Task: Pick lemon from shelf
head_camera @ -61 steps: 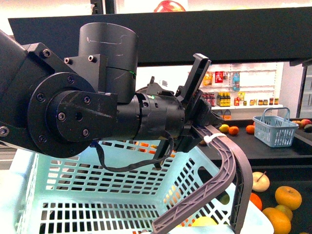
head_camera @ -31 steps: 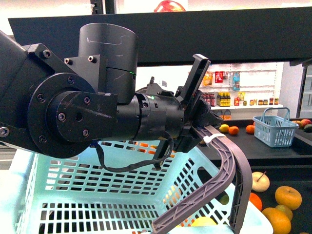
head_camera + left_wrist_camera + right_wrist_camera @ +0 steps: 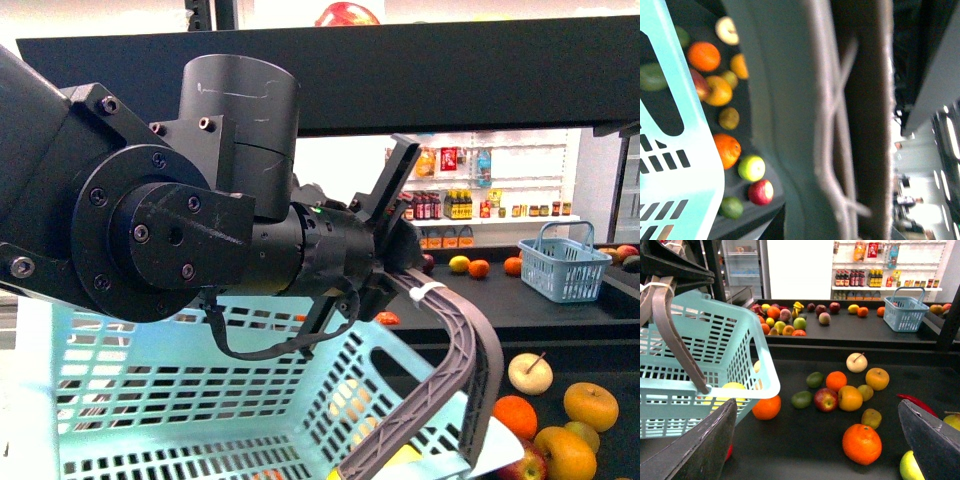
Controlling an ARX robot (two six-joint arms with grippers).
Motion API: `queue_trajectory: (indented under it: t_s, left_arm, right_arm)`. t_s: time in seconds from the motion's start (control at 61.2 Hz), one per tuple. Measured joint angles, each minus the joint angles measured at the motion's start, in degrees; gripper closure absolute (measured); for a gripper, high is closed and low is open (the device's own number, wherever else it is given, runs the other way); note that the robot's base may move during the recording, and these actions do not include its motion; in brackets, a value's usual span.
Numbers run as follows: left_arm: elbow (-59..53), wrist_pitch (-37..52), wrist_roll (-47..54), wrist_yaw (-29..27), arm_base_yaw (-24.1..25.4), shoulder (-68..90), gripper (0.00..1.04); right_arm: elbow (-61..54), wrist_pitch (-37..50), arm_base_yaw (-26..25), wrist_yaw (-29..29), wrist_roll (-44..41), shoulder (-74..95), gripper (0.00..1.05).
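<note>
On the black shelf point(image 3: 790, 440) loose fruit point(image 3: 861, 443) lies scattered; left gripper point(image 3: 410, 268) clamps the basket handle point(image 3: 470, 350), right gripper point(image 3: 817, 402) gapes wide.

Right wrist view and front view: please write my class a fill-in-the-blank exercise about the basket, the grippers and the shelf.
1. On the big basket, the left gripper is shut on the grey ____.
2. The right gripper has its jaws ____.
3. The shelf under the loose fruit is ____ in colour.
Missing words: handle; open; black.
</note>
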Motion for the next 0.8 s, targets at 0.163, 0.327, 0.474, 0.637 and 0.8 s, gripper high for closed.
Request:
queue_trajectory:
  t_s: [0.163,0.327,0.474,0.637,0.8]
  left_arm:
    - [0.0,4.68,-4.07,-6.1,2.95,0.26,0.99]
    - [-0.15,13.44,-10.95,-13.73,10.47,0.26,0.99]
    - [-2.23,21.79,-16.2,-19.12,18.78,0.26,0.99]
    - [-4.68,26.49,-18.12,-19.54,27.17,0.26,0.99]
    - [-5.4,31.47,-20.57,-18.32,32.61,0.26,0.99]
  right_arm:
    - [0.0,0.0,0.0,0.04,0.02,0.0,0.07]
    - [0.0,0.0,0.0,0.02,0.0,-0.04,0.07]
    - [0.0,0.0,0.0,0.02,0.0,-0.04,0.07]
    - [0.0,0.0,0.0,0.02,0.02,-0.04,0.07]
    - [0.0,0.0,0.0,0.02,0.0,-0.04,0.07]
